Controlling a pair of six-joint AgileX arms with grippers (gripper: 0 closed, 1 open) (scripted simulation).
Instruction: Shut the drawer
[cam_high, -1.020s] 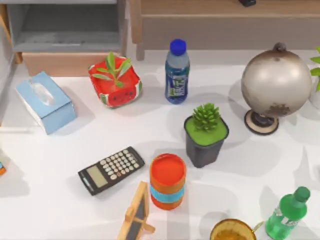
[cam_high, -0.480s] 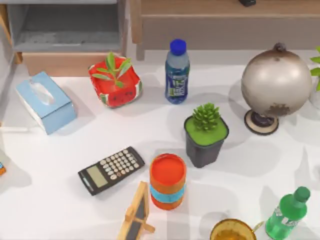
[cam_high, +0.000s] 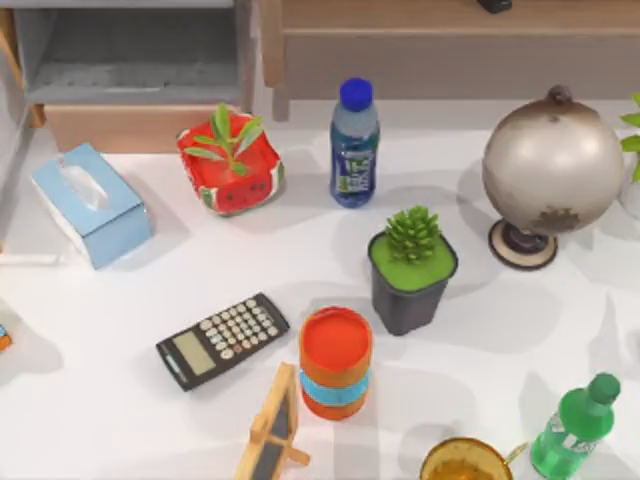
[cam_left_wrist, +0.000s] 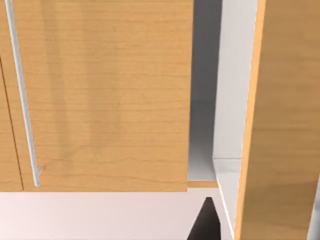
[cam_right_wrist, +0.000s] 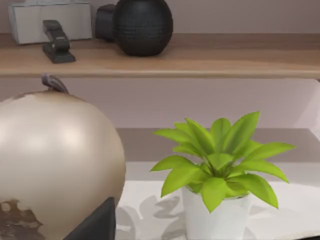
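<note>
The drawer (cam_high: 130, 70) sits at the table's back left and stands pulled out. Its grey floor and inner walls show from above, and its plain tan front panel (cam_high: 125, 128) faces the table, just behind the tissue box (cam_high: 90, 205) and the red watermelon planter (cam_high: 230, 165). In the left wrist view a dark part of my left gripper (cam_left_wrist: 205, 227) shows close in front of tan wooden panels. A dark part of my right gripper (cam_right_wrist: 95, 225) shows in the right wrist view, beside the globe.
On the table stand a blue bottle (cam_high: 354, 145), black-potted succulent (cam_high: 412, 268), globe (cam_high: 552, 170), calculator (cam_high: 222, 340), orange can (cam_high: 335, 362), small chalkboard (cam_high: 275, 425), green bottle (cam_high: 575, 425) and leafy white pot (cam_right_wrist: 217, 200). A long wooden unit (cam_high: 450, 45) runs along the back. A silver bar handle (cam_left_wrist: 22, 100) crosses one wooden panel.
The shadow at the top view's left edge has shifted slightly. The drawer and the table's objects have not moved.
</note>
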